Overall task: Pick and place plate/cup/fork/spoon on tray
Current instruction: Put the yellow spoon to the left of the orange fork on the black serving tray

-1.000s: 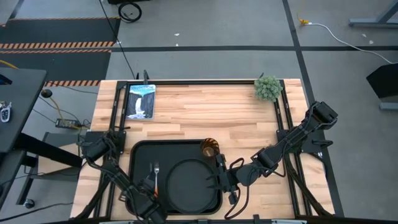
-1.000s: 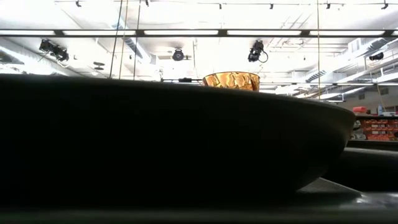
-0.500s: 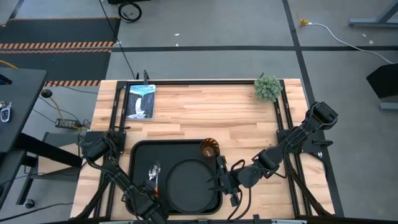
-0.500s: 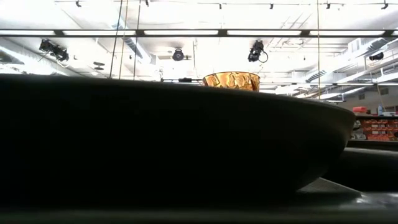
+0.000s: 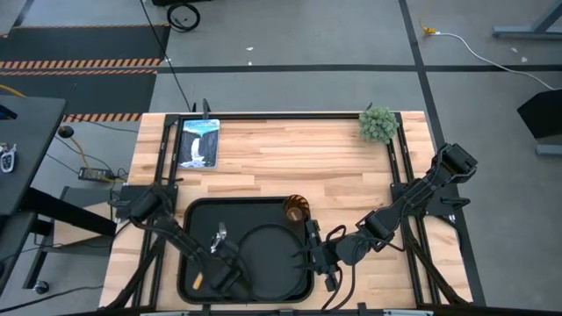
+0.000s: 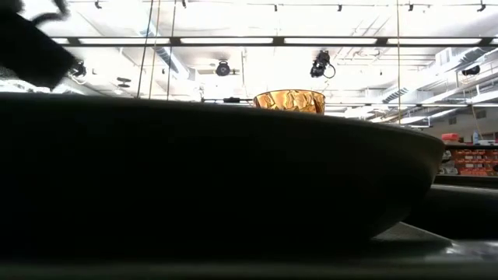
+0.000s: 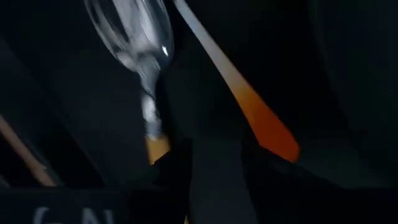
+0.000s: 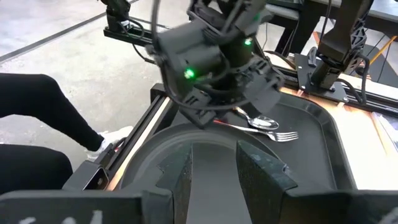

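A pale wood tabletop carries my work, with a small green plant and a picture card at its far edge and the black tray at the near edge between my two arms. On the tray lie the plate, the amber cup at its far rim, and the spoon and fork side by side near the left. My left gripper hangs over the cutlery handles, whether its jaws are apart or together I cannot tell, while my right gripper has its jaws apart and empty over the plate's right edge.
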